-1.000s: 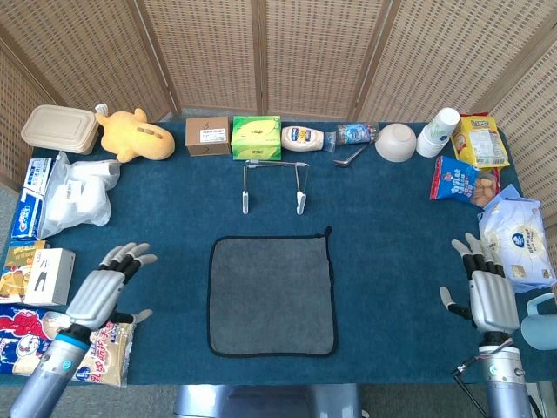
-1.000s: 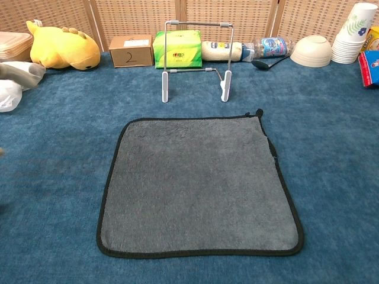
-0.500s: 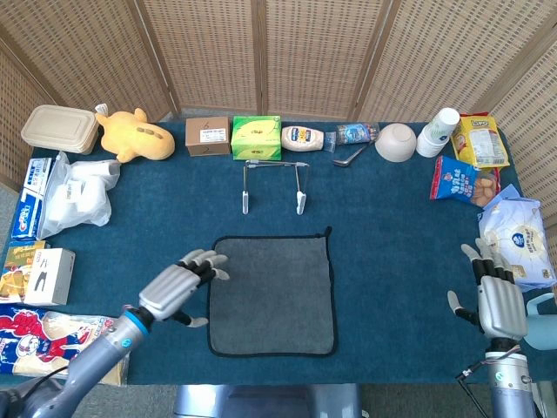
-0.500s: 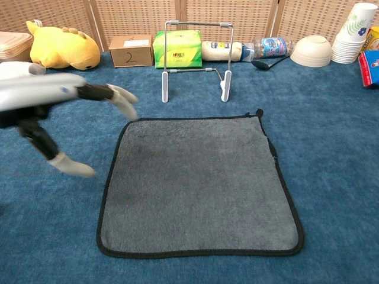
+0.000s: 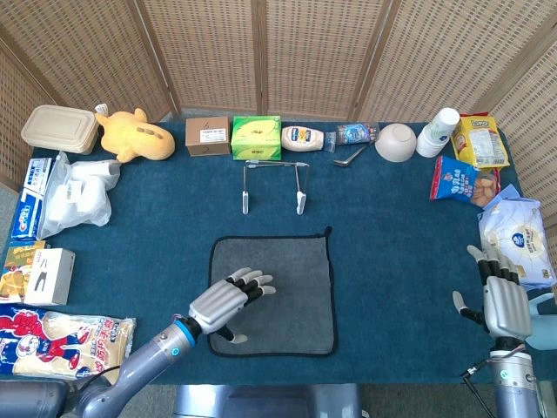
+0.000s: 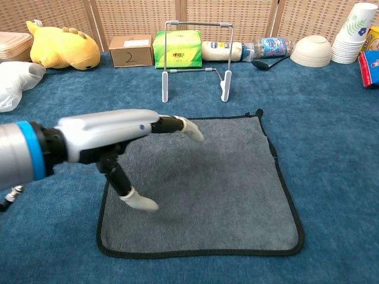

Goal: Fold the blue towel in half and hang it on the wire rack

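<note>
A: What has changed on the blue table (image 5: 392, 261)?

B: The towel (image 5: 291, 287) has not shifted; it lies flat and unfolded at the middle near edge, grey-faced with a black hem, whatever the task calls it. The left arm has swung in from the table's left side, and the left hand (image 5: 228, 302) now hovers over the towel's near-left part, fingers spread, gripping nothing. In the chest view its thumb (image 6: 137, 202) points down just above the cloth by the near-left corner; I cannot tell whether it touches.

A: And the other side?

B: The right hand (image 5: 503, 300) has eased slightly toward the near edge at the far right, fingers apart and empty, well away from the towel.

A: So where does that leave the task?

B: At the start, I judge: no fold made. The left hand seems set to take that edge. The wire rack (image 6: 197, 59) stands bare beyond the towel's far edge.
</note>
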